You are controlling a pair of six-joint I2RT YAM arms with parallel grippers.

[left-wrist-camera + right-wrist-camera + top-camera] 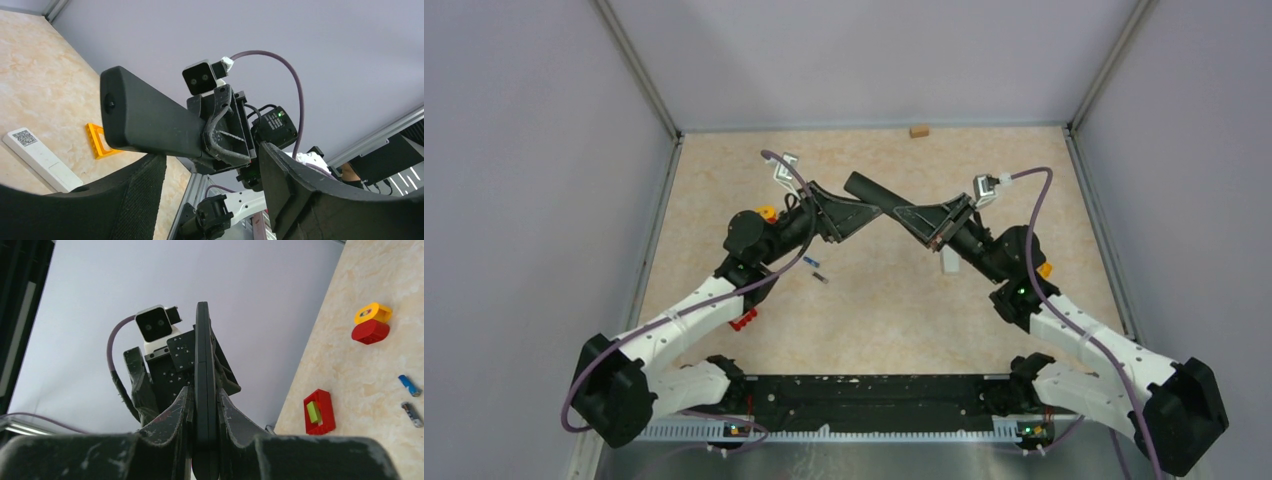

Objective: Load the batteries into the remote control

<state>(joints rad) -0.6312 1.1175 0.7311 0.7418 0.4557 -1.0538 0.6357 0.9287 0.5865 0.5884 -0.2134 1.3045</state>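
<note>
While the right gripper is pressed together on the black remote control, pinching it edge-on and holding it up off the counter, the left gripper faces it with jaws spread, one finger on either side of the remote control's free end. Whether they touch it I cannot tell. From above, the remote control hangs near the counter's centre, slightly toward 12 o'clock. The batteries lie on the counter toward 8 o'clock of centre: a blue battery and, just beside it at its 5 o'clock, a dark battery. A red block sits farther out at 8 o'clock. A white remote lies near an orange frame.
</note>
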